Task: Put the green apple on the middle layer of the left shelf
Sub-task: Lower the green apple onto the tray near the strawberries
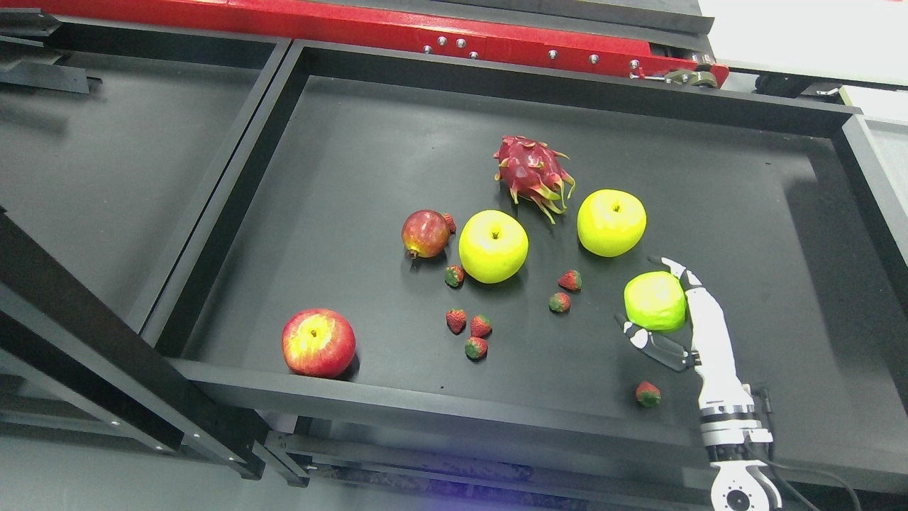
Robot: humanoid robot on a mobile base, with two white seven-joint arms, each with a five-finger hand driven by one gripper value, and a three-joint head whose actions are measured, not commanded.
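A green apple [652,299] is at the right of the black shelf tray [369,142]. My right hand [647,297] comes up from the lower right corner and cups this apple. Its white fingers [689,284] lie along the apple's right side and the dark thumb [649,342] sits under its lower left edge. The apple is held up above the tray surface. Two larger yellow-green apples [493,246] [611,222] sit further back near the tray's middle. My left arm does not show.
A dragon fruit [532,172], a pomegranate [425,233] and a red apple [318,342] share the tray, with several strawberries [468,330] scattered between; one strawberry [648,394] lies just below my hand. Another black tray [106,163] adjoins on the left. A red bar [355,28] runs behind.
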